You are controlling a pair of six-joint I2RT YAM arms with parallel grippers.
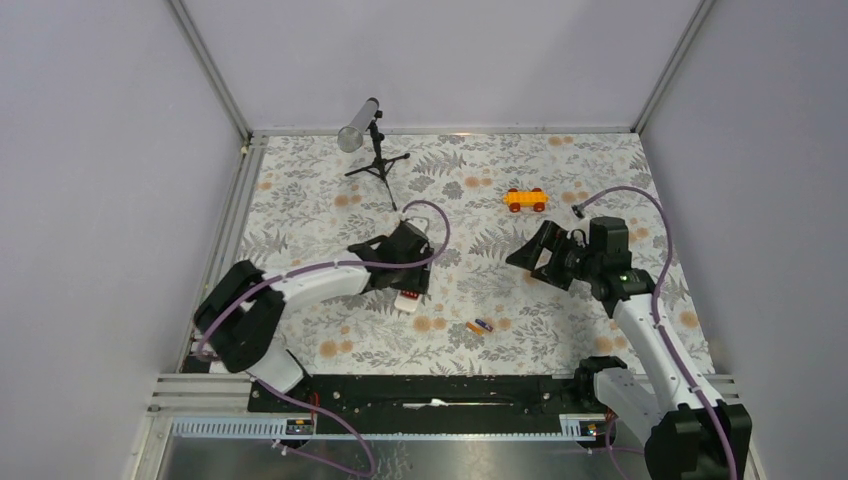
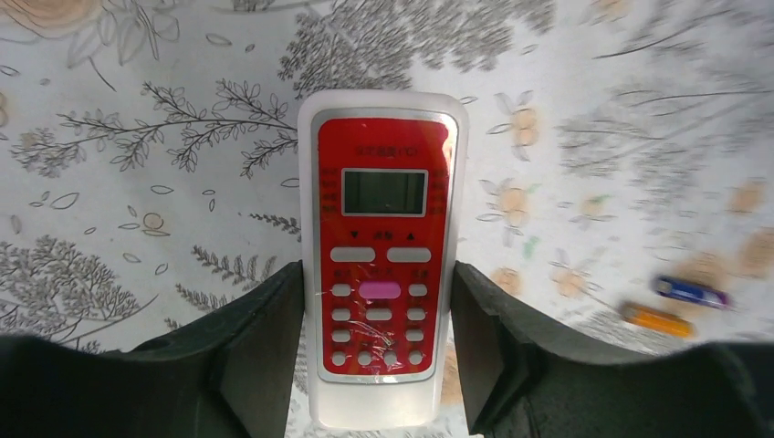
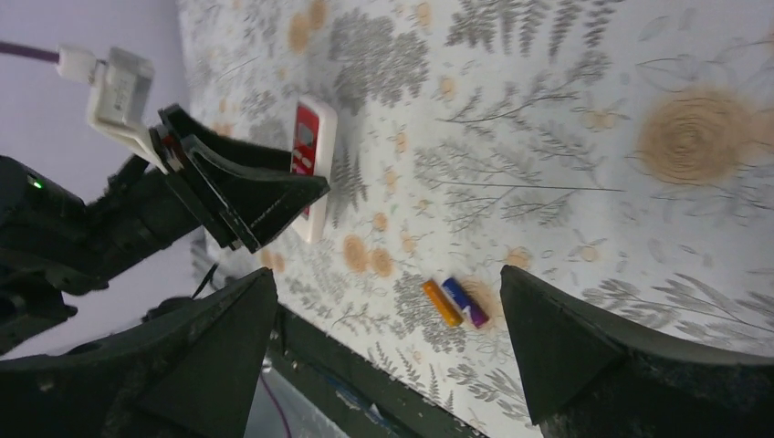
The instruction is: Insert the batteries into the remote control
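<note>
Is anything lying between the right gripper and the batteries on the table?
Nothing visible does. The right gripper hangs open above the table, and the batteries lie side by side ahead of it, with only patterned cloth around them. The remote control sits well off to the side, outside that path.

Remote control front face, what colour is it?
The slim rectangular remote control has a red front with white buttons, one pink; clearest in the left wrist view.

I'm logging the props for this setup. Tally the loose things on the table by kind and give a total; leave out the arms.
remote control: 1
batteries: 2
toy car: 1
tripod stand with tube: 1
Total: 5
</note>
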